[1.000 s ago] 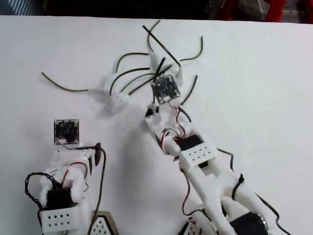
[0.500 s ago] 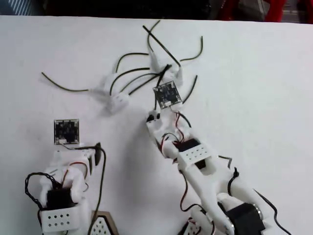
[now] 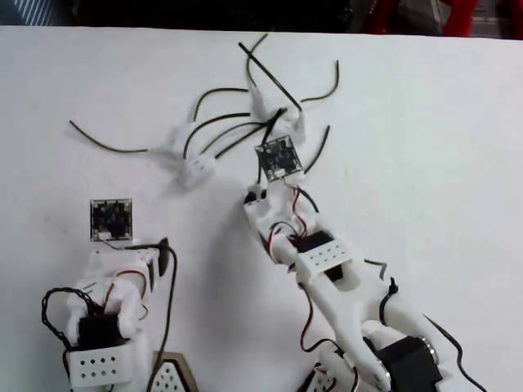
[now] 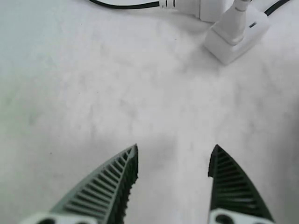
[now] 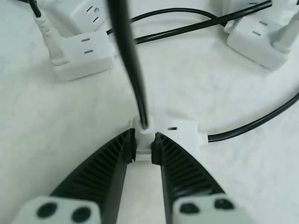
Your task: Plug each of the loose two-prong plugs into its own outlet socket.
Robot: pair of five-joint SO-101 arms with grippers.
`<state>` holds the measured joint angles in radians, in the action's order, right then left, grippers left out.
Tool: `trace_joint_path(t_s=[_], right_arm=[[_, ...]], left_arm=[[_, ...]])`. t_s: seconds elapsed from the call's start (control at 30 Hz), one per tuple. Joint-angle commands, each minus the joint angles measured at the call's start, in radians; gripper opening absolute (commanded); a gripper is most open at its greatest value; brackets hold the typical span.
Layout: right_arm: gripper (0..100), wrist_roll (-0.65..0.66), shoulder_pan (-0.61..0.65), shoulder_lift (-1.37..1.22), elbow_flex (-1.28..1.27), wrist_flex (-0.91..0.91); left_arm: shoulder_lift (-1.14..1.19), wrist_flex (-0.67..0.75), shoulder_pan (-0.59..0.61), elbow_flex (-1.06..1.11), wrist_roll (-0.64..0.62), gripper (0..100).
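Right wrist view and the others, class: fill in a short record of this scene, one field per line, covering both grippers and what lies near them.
Right gripper: fingers shut on a white plug with a black cord
Beside the plug: white socket block, touching it; prongs hidden
Left gripper: fingers open, over the bare table
Ahead of left gripper: corded socket, apart from the fingers

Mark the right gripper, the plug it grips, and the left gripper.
right gripper (image 5: 144, 139): right wrist view, midway between its fingertips.
plug (image 5: 141, 125): right wrist view, on its white collar.
left gripper (image 4: 175, 148): left wrist view, midway between its open fingertips.
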<state>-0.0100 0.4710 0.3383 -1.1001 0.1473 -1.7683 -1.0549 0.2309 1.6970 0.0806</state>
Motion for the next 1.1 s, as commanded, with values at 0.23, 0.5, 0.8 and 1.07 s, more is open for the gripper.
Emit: trace_joint_path(t_s=[0.23, 0.5, 0.8, 1.07], right_arm=[[1.6, 0.002, 0.022, 0.001, 0.061, 0.143], [1.6, 0.041, 0.033, -0.004, 0.071, 0.162], [1.6, 0.046, 0.058, -0.209, 0.172, 0.163], [1.6, 0.051, 0.061, -0.265, 0.244, 0.240]], left_arm=[[0.004, -0.003, 0.008, -0.002, 0.000, 24], [0.004, -0.003, 0.008, -0.002, 0.000, 24], [0.004, -0.003, 0.008, -0.002, 0.000, 24], [0.004, -0.003, 0.008, -0.002, 0.000, 24]])
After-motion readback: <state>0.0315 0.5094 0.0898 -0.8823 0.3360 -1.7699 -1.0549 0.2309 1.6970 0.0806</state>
